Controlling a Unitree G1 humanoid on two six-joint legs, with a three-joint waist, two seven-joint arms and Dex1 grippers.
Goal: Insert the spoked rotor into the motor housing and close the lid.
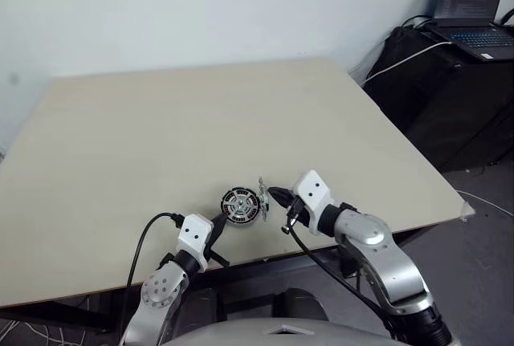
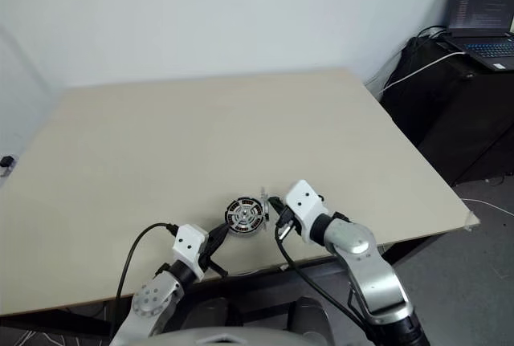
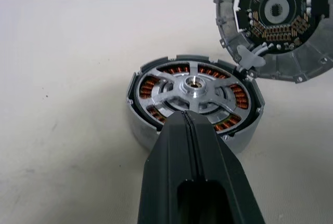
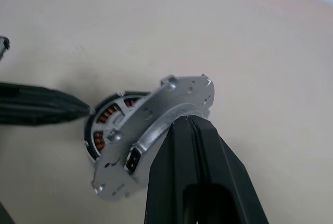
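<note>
The motor housing lies flat on the beige table near its front edge. Its copper windings show around the spoked rotor, which sits inside it with its silver spokes and hub facing up. My left gripper is shut, with its tip at the housing's near-left rim. My right gripper is shut on the edge of the grey lid. The lid hangs tilted on edge just right of the housing, and its circuit face is turned toward the housing.
The table's front edge runs just behind both grippers. A black cabinet with an open laptop and loose cables stands off the table's right side. A black cable loops from my left wrist.
</note>
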